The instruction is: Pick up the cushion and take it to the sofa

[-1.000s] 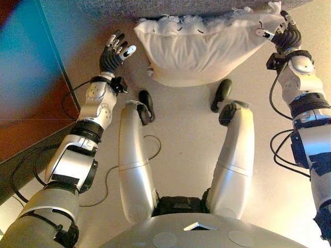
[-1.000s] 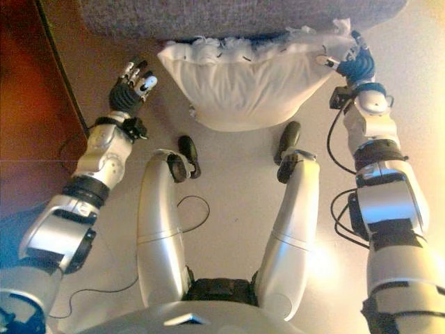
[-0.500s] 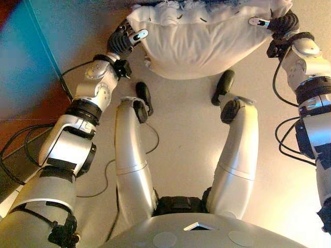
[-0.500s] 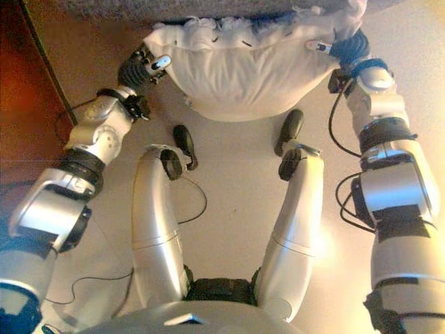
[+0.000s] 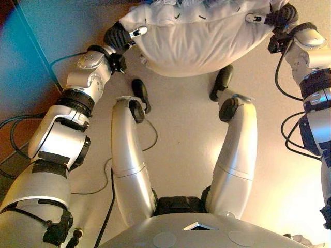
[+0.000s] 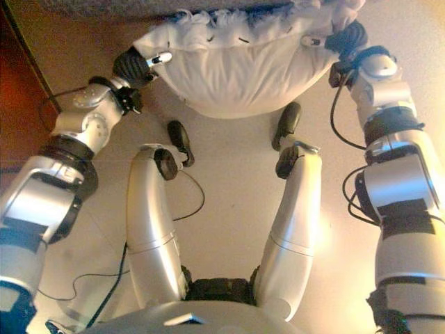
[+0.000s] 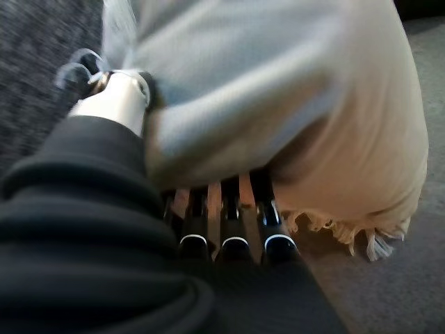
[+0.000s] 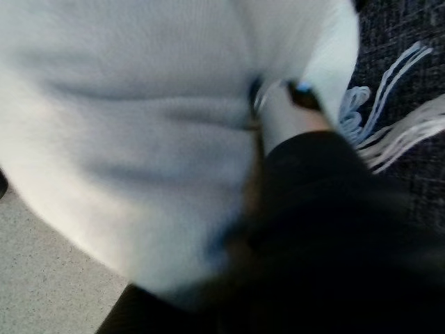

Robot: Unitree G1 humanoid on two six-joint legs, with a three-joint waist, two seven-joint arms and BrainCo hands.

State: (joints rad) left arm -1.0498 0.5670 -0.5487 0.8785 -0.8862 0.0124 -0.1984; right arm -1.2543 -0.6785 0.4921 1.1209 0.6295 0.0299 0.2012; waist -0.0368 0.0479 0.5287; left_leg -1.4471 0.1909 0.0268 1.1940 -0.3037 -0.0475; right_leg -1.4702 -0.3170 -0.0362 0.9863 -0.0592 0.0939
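White fringed cushion (image 5: 199, 39) resting on floor between my hands, against grey sofa (image 6: 104, 7) front edge. Left hand (image 5: 121, 37) pinches its left end, right hand (image 5: 276, 18) grips right end.

Home living room, grey fabric sofa (image 6: 104, 7), fringed white cushion (image 5: 201, 41)

left hand (image 5: 120, 37): arm stretched forward, fingers and thumb clamped | right hand (image 5: 279, 16): arm stretched forward, thumb pinching
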